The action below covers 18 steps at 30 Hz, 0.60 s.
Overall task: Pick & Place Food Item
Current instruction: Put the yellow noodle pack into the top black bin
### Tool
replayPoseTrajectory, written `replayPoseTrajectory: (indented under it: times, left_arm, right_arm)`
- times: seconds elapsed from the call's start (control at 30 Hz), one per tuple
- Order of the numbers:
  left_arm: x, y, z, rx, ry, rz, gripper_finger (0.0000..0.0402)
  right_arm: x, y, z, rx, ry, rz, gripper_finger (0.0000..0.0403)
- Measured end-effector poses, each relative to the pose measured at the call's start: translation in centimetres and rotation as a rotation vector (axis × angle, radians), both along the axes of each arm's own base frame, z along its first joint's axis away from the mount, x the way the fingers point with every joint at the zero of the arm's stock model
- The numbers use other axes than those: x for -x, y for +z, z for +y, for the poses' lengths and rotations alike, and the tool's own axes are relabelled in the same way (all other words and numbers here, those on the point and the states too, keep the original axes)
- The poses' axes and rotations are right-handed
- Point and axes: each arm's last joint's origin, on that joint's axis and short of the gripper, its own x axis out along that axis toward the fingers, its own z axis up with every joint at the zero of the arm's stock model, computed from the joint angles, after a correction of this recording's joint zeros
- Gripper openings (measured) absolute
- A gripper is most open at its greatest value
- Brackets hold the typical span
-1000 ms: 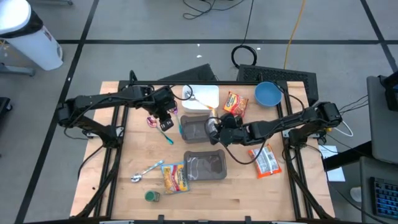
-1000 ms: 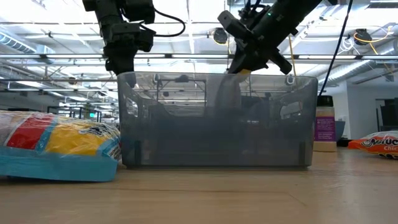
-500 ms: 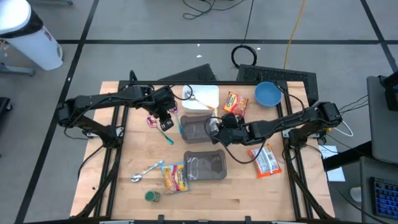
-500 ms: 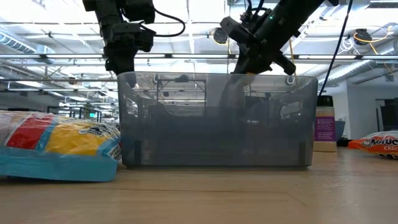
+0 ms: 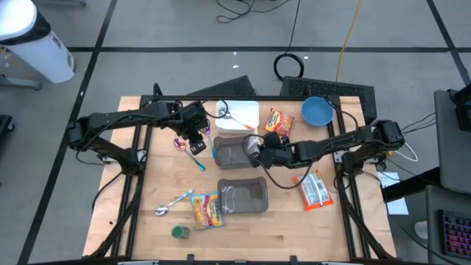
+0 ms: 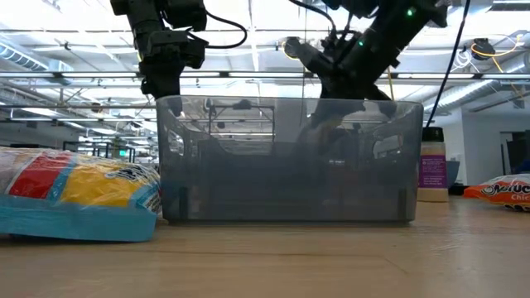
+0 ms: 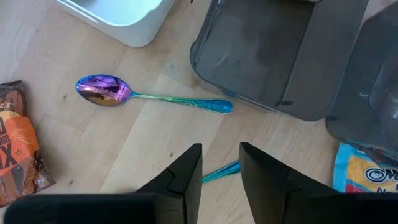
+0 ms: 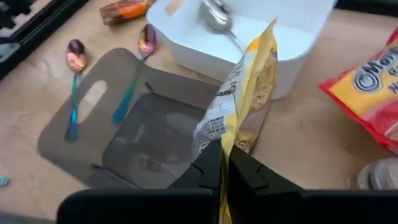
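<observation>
While the left tool [image 5: 196, 140] hovers over the wooden surface [image 5: 147, 184] with its fingers [image 7: 186, 177] parted a little and nothing between them, an iridescent spoon [image 7: 149, 96] lies just beyond it. At centre, the right tool [image 5: 256, 149] is clamped tight on a yellow snack packet [image 8: 249, 93], holding it above the upper grey container [image 5: 232, 152], just beside the white tray [image 8: 261, 28]. Farther right lie an orange packet [image 5: 315, 189] and a blue bowl [image 5: 317, 110].

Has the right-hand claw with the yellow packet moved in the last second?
Yes. The right gripper, shut on the yellow packet, has moved lower, over the upper grey container.
</observation>
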Motion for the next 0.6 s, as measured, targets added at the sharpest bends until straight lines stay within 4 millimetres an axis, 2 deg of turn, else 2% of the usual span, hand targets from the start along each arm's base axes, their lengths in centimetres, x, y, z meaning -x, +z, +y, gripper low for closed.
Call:
replayPoseTrajectory:
  times: [0.6]
  left_arm:
    - [0.00, 0.00, 0.00, 0.000, 0.000, 0.000, 0.0113]
  right_arm:
    - [0.03, -0.20, 0.01, -0.007, -0.001, -0.009, 0.0000]
